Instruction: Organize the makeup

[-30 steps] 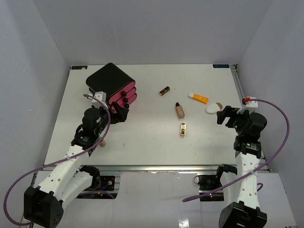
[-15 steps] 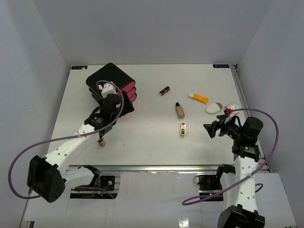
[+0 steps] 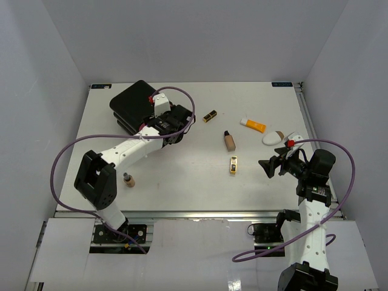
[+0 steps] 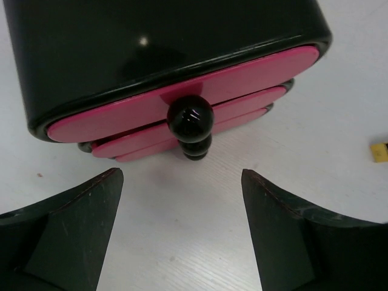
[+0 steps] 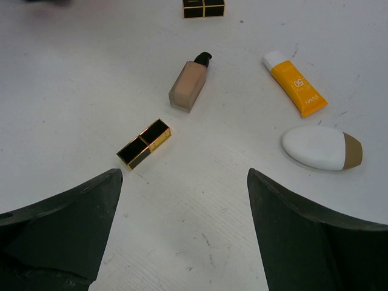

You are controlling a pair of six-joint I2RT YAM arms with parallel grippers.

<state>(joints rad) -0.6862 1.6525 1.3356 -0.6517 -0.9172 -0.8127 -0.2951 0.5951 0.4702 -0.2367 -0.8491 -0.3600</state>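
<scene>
The makeup lies on the right half of the table: a black-and-gold lipstick (image 3: pixel 210 116), a beige foundation bottle (image 3: pixel 230 140), a second lipstick (image 3: pixel 233 164), an orange tube (image 3: pixel 253 125) and a white puff (image 3: pixel 274 137). Another foundation bottle (image 3: pixel 127 180) sits at the left front. My left gripper (image 3: pixel 170 124) is open and empty, well above the table in front of the pink drawers and their black knobs (image 4: pixel 190 118). My right gripper (image 3: pixel 270 165) is open and empty above bare table; its view shows the lipstick (image 5: pixel 143 143), bottle (image 5: pixel 190 83), tube (image 5: pixel 295 83) and puff (image 5: pixel 321 147) ahead of it.
The black box (image 3: pixel 134 102) with pink drawers stands at the back left, drawers shut (image 4: pixel 182 91). The far lipstick shows at the right edge of the left wrist view (image 4: pixel 379 151) and at the top of the right wrist view (image 5: pixel 204 8). A purple cable loops over the left arm.
My left arm has moved its gripper a little toward the back, still at the drawer fronts. My right gripper moved a little down and left, then held still. The makeup has not moved.
</scene>
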